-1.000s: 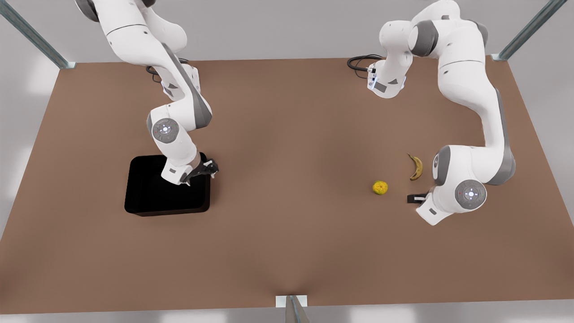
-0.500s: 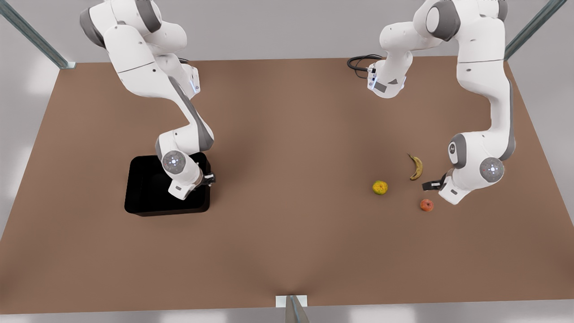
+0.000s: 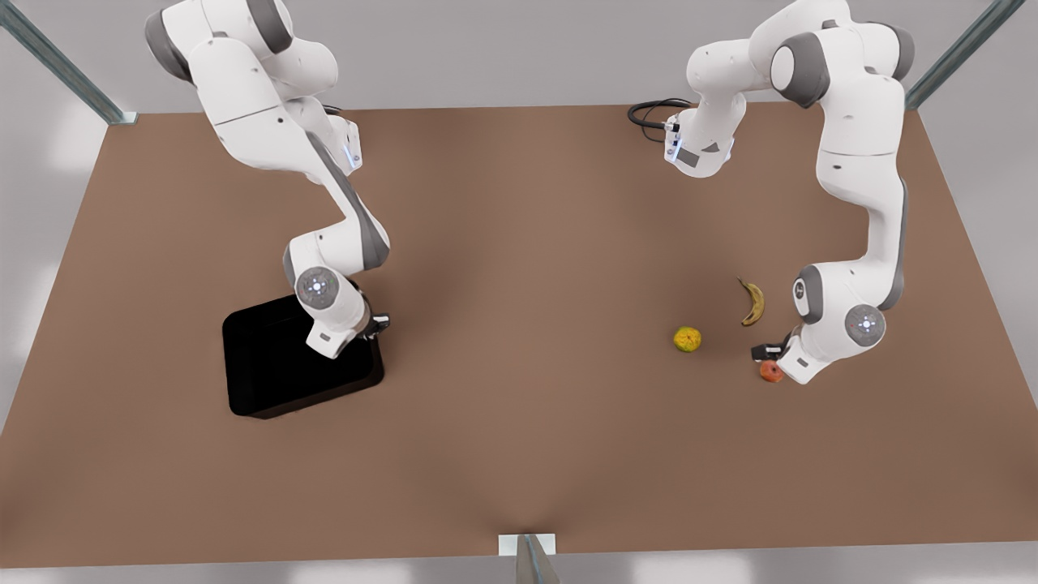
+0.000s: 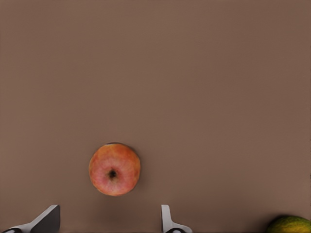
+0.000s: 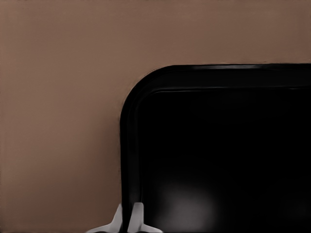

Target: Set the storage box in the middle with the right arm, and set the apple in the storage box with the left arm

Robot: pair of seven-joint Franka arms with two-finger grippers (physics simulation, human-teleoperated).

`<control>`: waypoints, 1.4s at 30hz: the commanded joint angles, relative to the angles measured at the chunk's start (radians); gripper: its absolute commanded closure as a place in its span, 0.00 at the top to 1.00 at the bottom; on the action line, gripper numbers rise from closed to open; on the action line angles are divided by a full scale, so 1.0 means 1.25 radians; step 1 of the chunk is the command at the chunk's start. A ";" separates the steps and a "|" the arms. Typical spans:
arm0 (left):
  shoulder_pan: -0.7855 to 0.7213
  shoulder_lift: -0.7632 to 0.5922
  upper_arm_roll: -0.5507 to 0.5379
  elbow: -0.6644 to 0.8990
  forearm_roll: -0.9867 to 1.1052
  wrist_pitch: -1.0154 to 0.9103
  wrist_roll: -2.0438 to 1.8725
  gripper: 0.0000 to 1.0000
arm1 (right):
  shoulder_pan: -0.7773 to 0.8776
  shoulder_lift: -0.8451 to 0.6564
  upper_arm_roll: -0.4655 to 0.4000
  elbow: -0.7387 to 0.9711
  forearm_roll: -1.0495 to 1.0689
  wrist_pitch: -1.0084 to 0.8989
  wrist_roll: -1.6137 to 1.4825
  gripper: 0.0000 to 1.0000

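Banana (image 3: 753, 302), yellow fruit (image 3: 687, 339) near apple (image 3: 769, 371)

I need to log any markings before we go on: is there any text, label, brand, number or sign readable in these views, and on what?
None readable.
The storage box is plain glossy black.
The apple, the yellow fruit and the banana carry no stickers.
The arms show small glowing round wrist marks and dark patches near their bases, with no legible lettering.

The right gripper (image 3: 375, 326) is sitting at the box's (image 3: 276, 381) rim; the left gripper (image 3: 766, 354) is hanging just beside the apple (image 3: 770, 372).
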 commanded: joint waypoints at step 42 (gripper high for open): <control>-0.004 0.072 0.012 -0.012 0.013 0.106 0.057 0.84 | 0.616 0.298 -0.047 0.568 -0.003 -0.101 0.795 1.00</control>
